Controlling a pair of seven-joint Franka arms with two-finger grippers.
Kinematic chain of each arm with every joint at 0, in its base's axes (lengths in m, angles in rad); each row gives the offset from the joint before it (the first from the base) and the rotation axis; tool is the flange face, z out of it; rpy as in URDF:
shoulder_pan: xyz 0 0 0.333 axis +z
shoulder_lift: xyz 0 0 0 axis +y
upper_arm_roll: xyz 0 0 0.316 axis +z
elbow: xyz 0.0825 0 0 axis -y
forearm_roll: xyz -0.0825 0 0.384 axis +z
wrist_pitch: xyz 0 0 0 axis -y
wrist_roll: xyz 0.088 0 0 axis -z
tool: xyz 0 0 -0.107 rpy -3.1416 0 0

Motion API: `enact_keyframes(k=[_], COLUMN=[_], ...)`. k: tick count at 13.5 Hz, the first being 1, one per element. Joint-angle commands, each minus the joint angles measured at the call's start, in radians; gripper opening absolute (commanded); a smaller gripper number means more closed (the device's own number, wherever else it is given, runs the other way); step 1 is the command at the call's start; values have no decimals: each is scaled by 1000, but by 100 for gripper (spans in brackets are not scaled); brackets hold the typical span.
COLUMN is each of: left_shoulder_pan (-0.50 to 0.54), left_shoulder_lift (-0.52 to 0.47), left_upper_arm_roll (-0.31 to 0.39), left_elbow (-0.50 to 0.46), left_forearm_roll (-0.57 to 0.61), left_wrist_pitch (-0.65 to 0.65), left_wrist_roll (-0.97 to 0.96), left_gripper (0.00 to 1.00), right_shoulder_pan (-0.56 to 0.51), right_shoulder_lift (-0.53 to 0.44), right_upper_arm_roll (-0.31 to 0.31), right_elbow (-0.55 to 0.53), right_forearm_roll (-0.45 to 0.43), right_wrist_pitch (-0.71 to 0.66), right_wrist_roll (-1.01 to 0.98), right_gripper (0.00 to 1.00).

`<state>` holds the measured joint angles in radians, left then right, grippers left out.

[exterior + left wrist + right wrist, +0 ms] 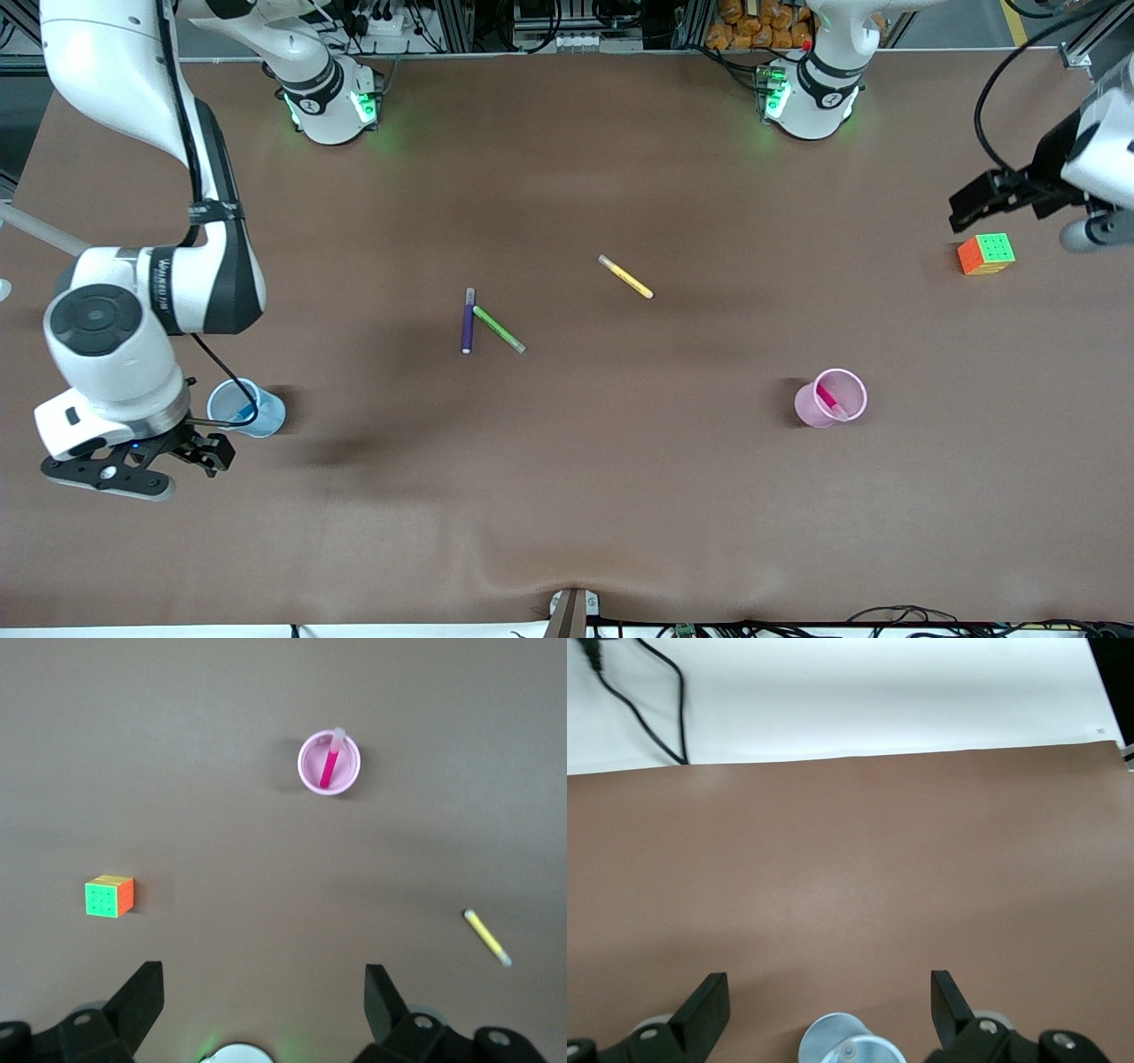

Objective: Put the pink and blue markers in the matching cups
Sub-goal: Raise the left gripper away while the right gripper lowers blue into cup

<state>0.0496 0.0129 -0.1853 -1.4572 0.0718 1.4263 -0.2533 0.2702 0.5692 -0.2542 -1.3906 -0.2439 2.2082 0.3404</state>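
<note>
I see the pink marker (pixel 831 399) standing in the pink cup (pixel 811 406) toward the left arm's end, and the blue marker (pixel 245 411) in the blue cup (pixel 266 416) toward the right arm's end. My right gripper (pixel 190 452) is moving well above the blue cup, fingers spread, holding nothing. My left gripper (pixel 979 202) is moving high above the table, fingers apart too.

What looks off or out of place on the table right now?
Nothing spilled or damaged. Pink marker stands in the pink cup, blue cup upright. Purple marker and green marker lie touching at one end.
</note>
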Motion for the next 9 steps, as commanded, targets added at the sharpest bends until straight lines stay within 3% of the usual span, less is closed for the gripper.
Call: enact_keyframes(k=[1,2,6,9], left_shoulder_pan=[19,30,29,3], left_shoulder_lift=[-63,-79,-126,-168], left_upper_arm_roll=[4,1,4,30], left_elbow=[-23,-40,-86,-150], left_forearm_roll=[-21,-24,-61,-66], left_wrist_pitch=[-35,-35,-24,-7], left_wrist_roll=[46,48,48,46], left_gripper=[100,100,100,100], right_shoulder_pan=[-35,-39,-35,-61], right_shoulder_lift=[31,31,15,11], right_upper_arm_roll=[33,38,49,111], right_elbow=[128,168,214,283], right_forearm_roll=[101,138,192,204], right_wrist_pitch=[-123,-189,-234,-402], right_wrist_roll=[-108,-163,-184,-175], right_gripper=[100,100,100,100])
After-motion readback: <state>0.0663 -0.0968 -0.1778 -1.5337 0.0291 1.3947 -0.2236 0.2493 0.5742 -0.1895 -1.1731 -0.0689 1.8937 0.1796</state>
